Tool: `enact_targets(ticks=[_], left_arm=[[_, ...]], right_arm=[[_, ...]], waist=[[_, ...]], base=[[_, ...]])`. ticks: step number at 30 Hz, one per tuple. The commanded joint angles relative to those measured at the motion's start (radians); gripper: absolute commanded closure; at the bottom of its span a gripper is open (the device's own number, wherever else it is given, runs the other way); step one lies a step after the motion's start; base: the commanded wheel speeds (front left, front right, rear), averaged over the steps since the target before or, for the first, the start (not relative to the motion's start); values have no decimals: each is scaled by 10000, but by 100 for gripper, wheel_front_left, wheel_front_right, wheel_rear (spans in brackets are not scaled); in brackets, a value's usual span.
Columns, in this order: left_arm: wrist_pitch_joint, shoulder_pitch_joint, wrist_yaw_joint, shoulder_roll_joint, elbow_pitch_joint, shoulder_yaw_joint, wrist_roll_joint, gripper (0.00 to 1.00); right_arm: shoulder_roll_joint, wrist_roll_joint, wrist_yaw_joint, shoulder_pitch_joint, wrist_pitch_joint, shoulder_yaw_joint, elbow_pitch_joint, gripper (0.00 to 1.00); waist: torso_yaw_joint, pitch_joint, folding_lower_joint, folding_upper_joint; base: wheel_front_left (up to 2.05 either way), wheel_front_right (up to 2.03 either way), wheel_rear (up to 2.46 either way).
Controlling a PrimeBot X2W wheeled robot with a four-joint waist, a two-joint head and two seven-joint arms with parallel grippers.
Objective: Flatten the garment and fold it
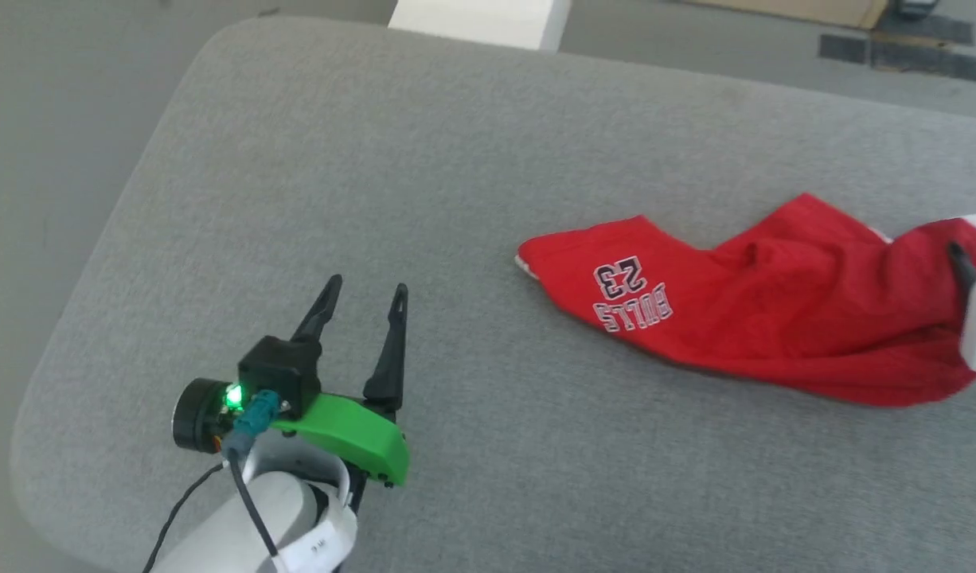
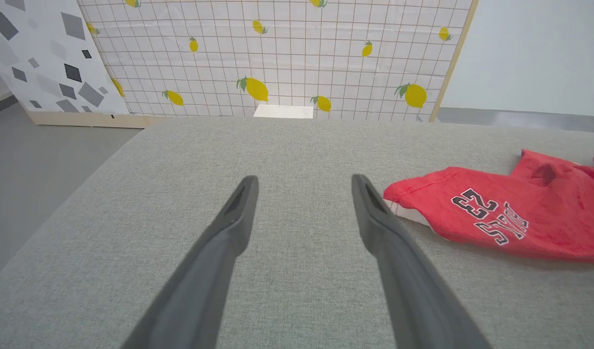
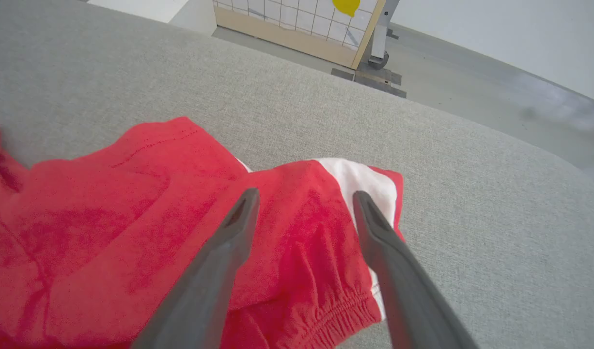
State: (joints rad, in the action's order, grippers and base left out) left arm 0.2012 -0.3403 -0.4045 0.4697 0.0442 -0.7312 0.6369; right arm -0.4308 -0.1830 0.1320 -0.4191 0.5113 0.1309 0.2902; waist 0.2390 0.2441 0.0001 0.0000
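Shorts (image 1: 759,310), red, lie rumpled on the right part of the grey table (image 1: 376,159), not flattened and not folded.

Head view: one leg points left with "BULLS 23" print reading upside down, and a second leg peaks behind it. The waist end runs to the picture's right edge.

Right wrist view adds the gathered waistband at the near edge of the shorts (image 3: 132,218) and a white side stripe. The print is out of its frame.

Left wrist view adds a white strip under the printed leg's hem on the shorts (image 2: 510,213).

Right gripper (image 3: 306,193): fingers spread wide over the waistband end, with no cloth pinched between them. Contact with the cloth cannot be told. In the head view it (image 1: 966,270) is cut by the edge.

Left gripper (image 1: 367,284): fingers wide and holding nothing, over bare table, well apart from the shorts to their right. Its own view (image 2: 304,178) looks across the table to a lemon-print screen (image 2: 277,58).
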Motion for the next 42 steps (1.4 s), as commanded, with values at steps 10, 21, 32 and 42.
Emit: enact_targets(ticks=[10, 21, 32, 42], left_arm=[[-45, 127, -15, 241, 88, 260, 430, 0], [-914, 265, 222, 442, 222, -125, 749, 0], [-4106, -1449, 691, 965, -236, -649, 1146, 0], [-7803, -3879, 1191, 983, -1746, -904, 1970, 0]], right_arm=[[566, -1508, -13, 995, -1963, -863, -2153, 0], [2056, -1656, -13, 3812, -3701, -779, -4280, 0], [2928, -1033, -13, 4513, -3716, -647, -5204, 0], [3087, -922, -13, 4137, -3953, -786, -5371, 0]], waist=[[-1272, -1304, -1, 0], [-2018, -1345, -1, 0], [-2869, -69, -1, 0], [-3519, 995, -1, 0]], base=[[0, 0, 0], [0, 0, 0], [0, 0, 0], [0, 0, 0]])
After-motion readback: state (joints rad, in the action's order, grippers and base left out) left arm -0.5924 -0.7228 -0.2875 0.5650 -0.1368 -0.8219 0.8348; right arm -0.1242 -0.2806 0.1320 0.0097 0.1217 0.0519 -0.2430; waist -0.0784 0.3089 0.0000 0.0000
